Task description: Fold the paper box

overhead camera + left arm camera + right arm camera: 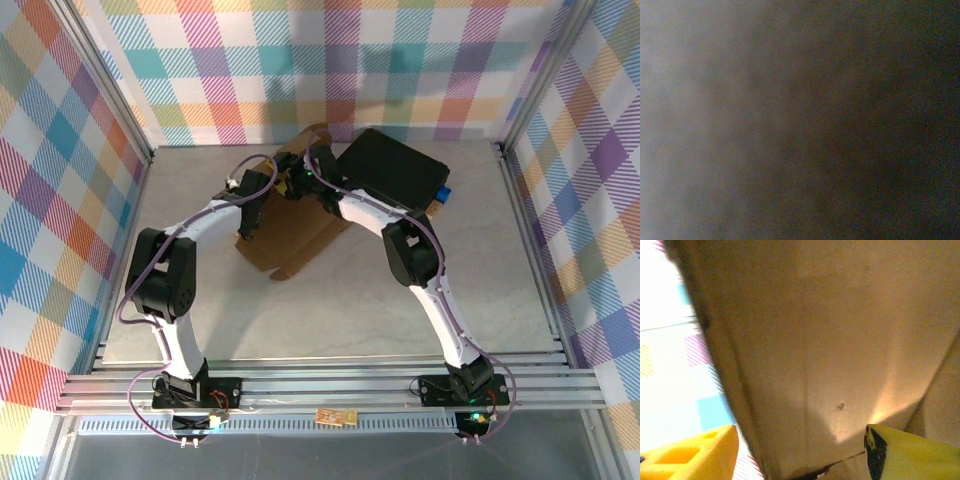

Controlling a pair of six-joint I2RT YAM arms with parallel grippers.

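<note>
The right gripper (801, 440) has its two yellow fingers (695, 455) set wide apart. In the wrist view they sit at 7 and 5 o'clock, with a creased panel of the paper box (840, 340) rising close ahead of the gap. Whether either finger touches the cardboard cannot be told.

From above, the right gripper (290, 188) sits at the box's 12 o'clock end, beside a raised flap. The left gripper (247, 225) is just to its 8 o'clock, down on the sheet's 9 o'clock edge. Its jaws are closed together. Its wrist camera gives a dark brownish blur, so it is unclear whether cardboard is pinched between them.

The paper box (305, 245) is a brown die-cut sheet, mostly flat on the grey table (350, 310), spreading toward 6 o'clock from both grippers. A black hard case (395, 170) lies at the box's 2 o'clock, touching or overlapping it under the right forearm, with a small blue item (443, 193) at the case's 4 o'clock corner. Plaid walls (300, 60) enclose the table.
</note>
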